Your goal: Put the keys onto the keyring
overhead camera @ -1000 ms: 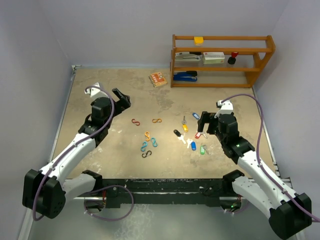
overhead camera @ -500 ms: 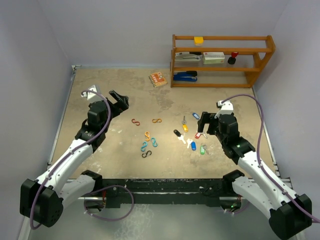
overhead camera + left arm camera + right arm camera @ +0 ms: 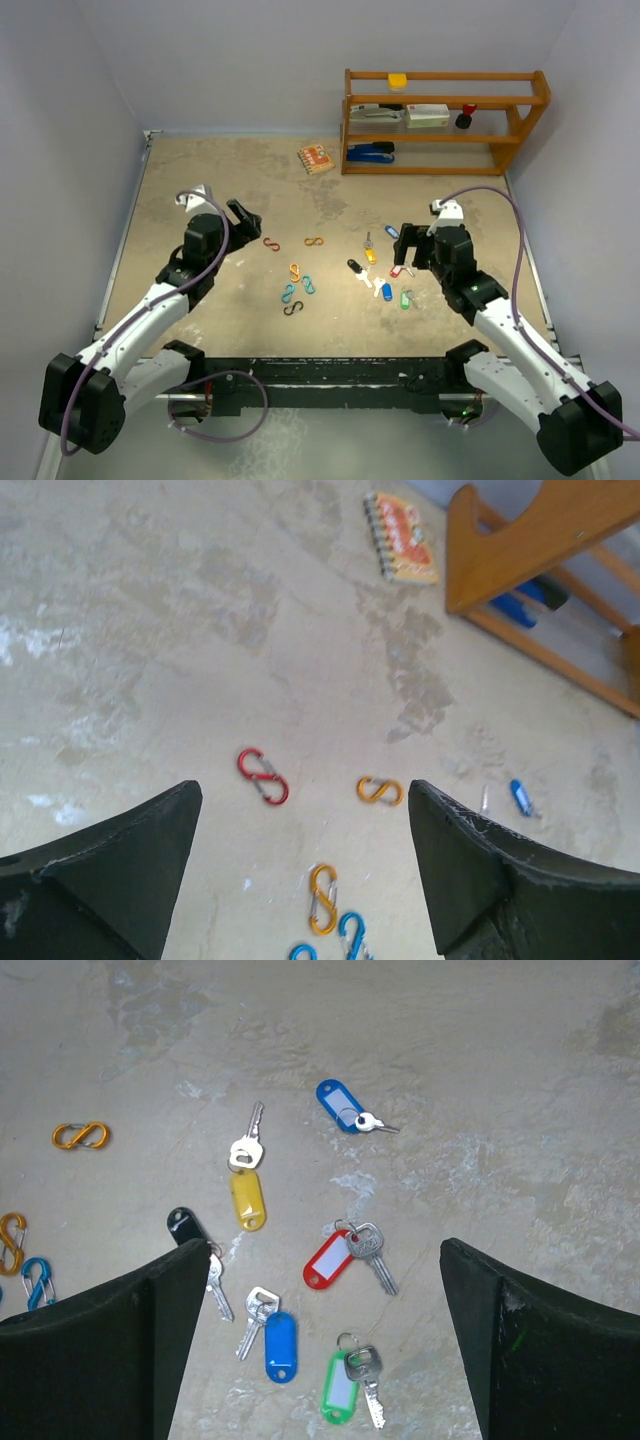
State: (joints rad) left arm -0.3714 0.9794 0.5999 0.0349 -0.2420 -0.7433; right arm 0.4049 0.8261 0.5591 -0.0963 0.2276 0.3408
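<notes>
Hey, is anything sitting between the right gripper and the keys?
Nothing visible. The right gripper hangs open directly over the keys, which lie loose on the bare table; the S-shaped clips lie off to one side.

Robotics lab cell, blank grey walls (image 3: 250,60) around scuffed tabletop (image 3: 220,180), wooden shelf (image 3: 445,75) of staplers (image 3: 372,152)

- The keys (image 3: 323,1262) are scattered on the table (image 3: 200,170), right of the clips (image 3: 294,271).
- The shelf (image 3: 445,120) is set behind them, the notebook (image 3: 316,158) left of it.
</notes>
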